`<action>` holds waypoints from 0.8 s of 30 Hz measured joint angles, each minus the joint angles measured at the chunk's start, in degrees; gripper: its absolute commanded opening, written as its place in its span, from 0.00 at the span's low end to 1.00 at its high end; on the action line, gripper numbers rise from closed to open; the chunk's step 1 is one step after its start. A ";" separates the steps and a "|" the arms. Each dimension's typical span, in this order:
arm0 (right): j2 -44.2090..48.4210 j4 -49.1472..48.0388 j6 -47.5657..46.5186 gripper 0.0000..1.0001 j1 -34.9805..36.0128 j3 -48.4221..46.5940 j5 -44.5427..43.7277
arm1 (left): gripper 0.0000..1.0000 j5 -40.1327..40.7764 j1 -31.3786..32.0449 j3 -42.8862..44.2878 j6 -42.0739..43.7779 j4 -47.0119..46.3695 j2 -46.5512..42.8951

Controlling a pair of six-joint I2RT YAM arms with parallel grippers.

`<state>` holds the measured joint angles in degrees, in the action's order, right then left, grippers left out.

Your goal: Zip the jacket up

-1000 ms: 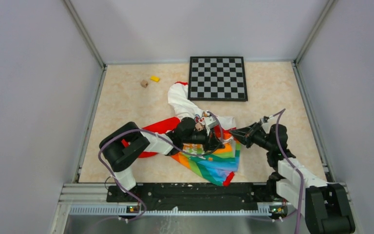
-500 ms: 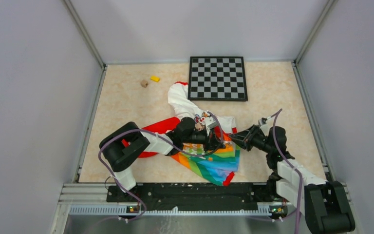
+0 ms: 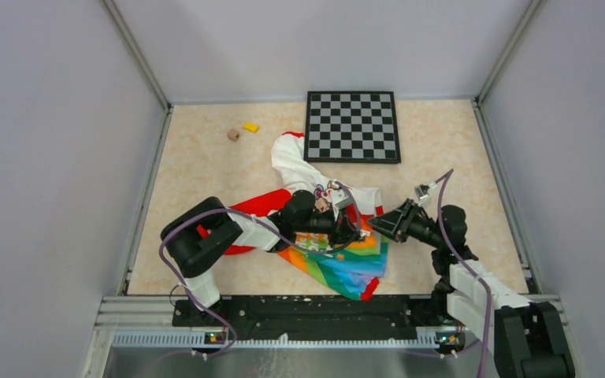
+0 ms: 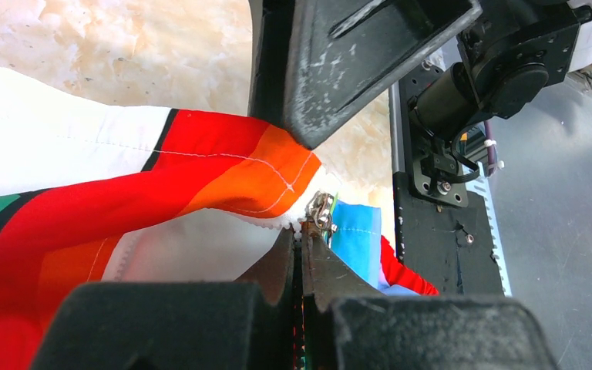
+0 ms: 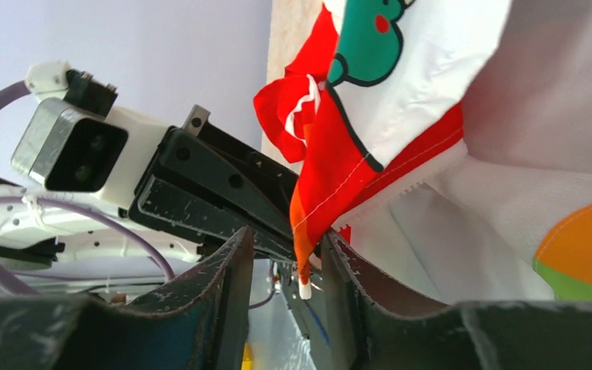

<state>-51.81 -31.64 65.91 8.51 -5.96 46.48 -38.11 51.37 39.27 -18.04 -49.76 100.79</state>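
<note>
Jacket [image 3: 345, 268] lettering is unreadable (too small); left gripper [image 4: 302, 233] pinches zipper pull [image 4: 321, 210], right gripper [image 5: 287, 239] gapes around hem [image 5: 306, 262].

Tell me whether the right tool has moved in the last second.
Yes. Against the checkerboard, the right tool has slid slightly nearer the bases, up to the jacket edge.

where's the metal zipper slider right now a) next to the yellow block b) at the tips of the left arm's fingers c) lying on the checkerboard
b, the left wrist view shows the zipper slider right at the tips of the shut left fingers, on the jacket edge.
</note>
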 measured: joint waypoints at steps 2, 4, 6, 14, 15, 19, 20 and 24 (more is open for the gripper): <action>1.66 -0.04 -1.57 0.41 -0.02 0.09 0.09 | 0.00 0.00 0.00 0.00 0.00 0.00 0.00; 3.34 0.61 -3.74 0.41 -0.02 0.37 0.07 | 0.00 0.00 0.00 0.00 0.00 0.02 0.00; 4.13 1.03 -5.55 0.39 -0.02 0.46 0.17 | 0.00 0.00 0.00 0.00 0.00 0.04 0.00; 1.01 -0.42 -9.90 0.29 -0.02 0.70 3.65 | 0.00 -0.22 0.00 0.00 0.00 0.66 0.00; 0.46 -0.61 -10.38 0.28 -0.02 0.70 4.28 | 0.00 -0.22 0.00 0.00 0.00 0.76 0.00; -1.22 -0.94 -12.72 0.20 -0.02 0.68 6.19 | 0.00 -0.46 0.00 0.00 0.00 1.60 -0.02; -1.27 -0.92 -13.51 0.15 -0.02 0.68 6.40 | 0.00 -0.63 0.00 0.02 0.00 1.84 -0.02; -1.90 -0.98 -16.44 0.00 -0.02 0.35 6.84 | 0.00 -1.14 -0.02 0.02 0.02 3.08 -0.15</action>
<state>-53.71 -32.62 49.47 8.49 -5.61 53.32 -39.24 51.35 39.29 -18.02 -46.68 100.64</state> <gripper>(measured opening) 0.077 0.008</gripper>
